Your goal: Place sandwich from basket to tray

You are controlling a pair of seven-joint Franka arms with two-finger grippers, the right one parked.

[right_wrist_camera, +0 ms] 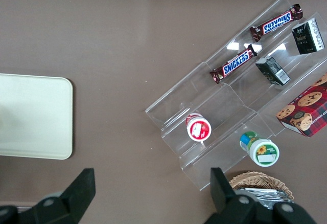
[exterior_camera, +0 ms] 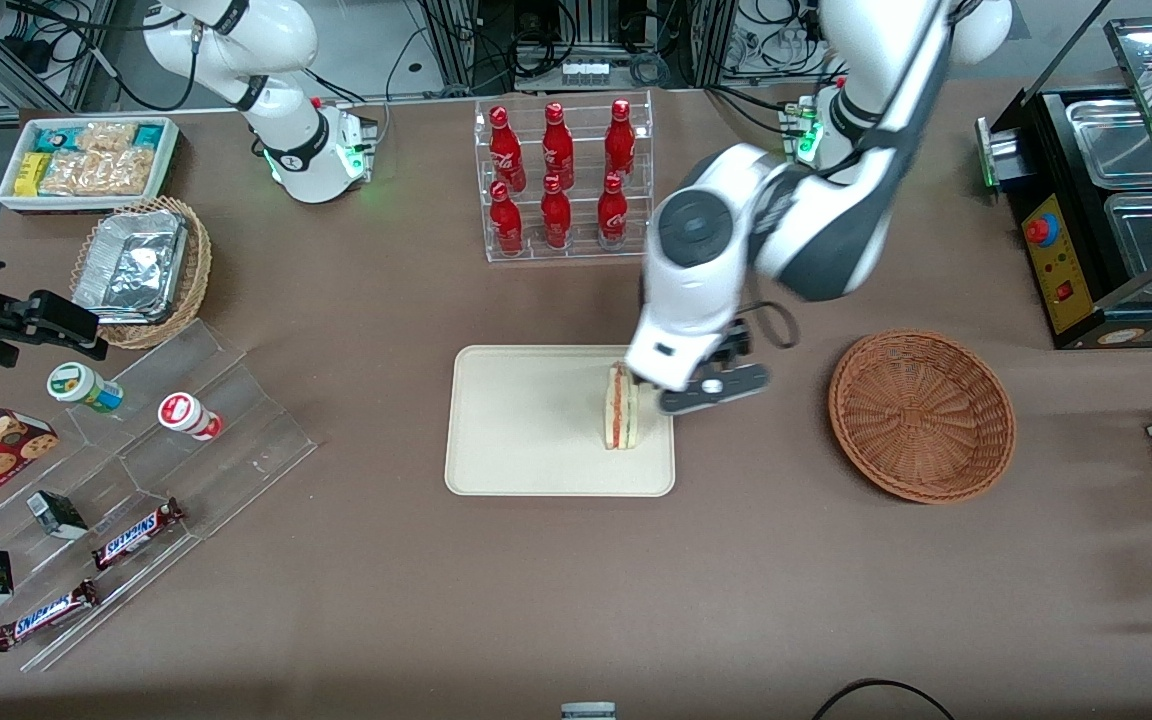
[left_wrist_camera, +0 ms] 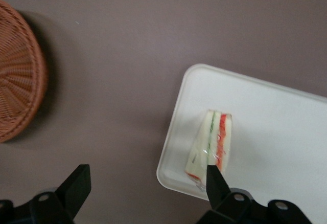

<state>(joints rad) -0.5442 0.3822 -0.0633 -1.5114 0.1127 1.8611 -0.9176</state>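
While your left arm bends down over the tray (exterior_camera: 536,430), its pincer (left_wrist_camera: 145,183) hangs wide open and holds nothing, above the sandwich (exterior_camera: 621,407) standing on that tray.

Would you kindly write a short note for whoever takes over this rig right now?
Gripper: open, holding nothing, high above the tray's edge nearest the basket, well above the sandwich.
Sandwich: standing on its edge on the tray, near that same edge.
Basket: empty, toward the working arm's end of the table.
Done: sandwich moved to the tray and released.
Left: retract the arm clear of the tray.
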